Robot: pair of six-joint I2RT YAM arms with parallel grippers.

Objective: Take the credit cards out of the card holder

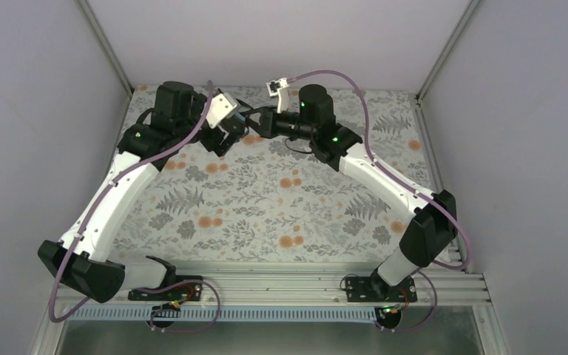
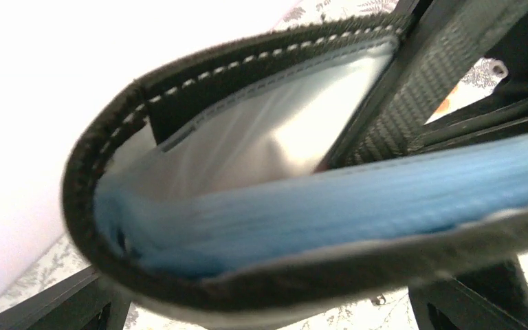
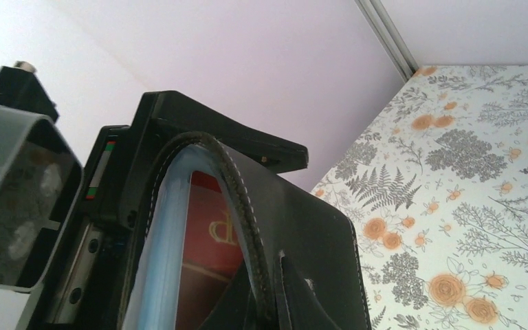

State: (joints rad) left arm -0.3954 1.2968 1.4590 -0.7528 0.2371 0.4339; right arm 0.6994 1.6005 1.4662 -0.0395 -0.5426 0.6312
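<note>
Top view, left tool (image 1: 229,137): out over the far middle of the flowered tabletop (image 1: 281,214), nose to nose with the right tool (image 1: 257,122)
Top view, between the tools: too small and too covered to make out
Left wrist view, card holder (image 2: 316,213): fills the picture, up off the tabletop and folded open in a curve; dark edge with pale stitching, light blue lining, a clear sleeve (image 2: 268,130) on the upper leaf
Left wrist view, left tool: jaws wide apart; its black fingers (image 2: 48,302) show at the lower corners, with the holder's dark edge lying across the gap; whether they touch it cannot be told
Left wrist view, right tool: one finger with a woven black surface (image 2: 412,89) runs slantwise across the upper leaf
Right wrist view, right tool: jaws together, clamped on one leaf of the card holder at the lower edge of the picture
Right wrist view, red card (image 3: 210,227): tucked inside the holder beside the blue lining, with a gold mark on it
Right wrist view, left tool: its body is close on the left, one black finger arching over the holder's top fold
Right wrist view, tabletop: fern and orange-flower print to the right of the holder
</note>
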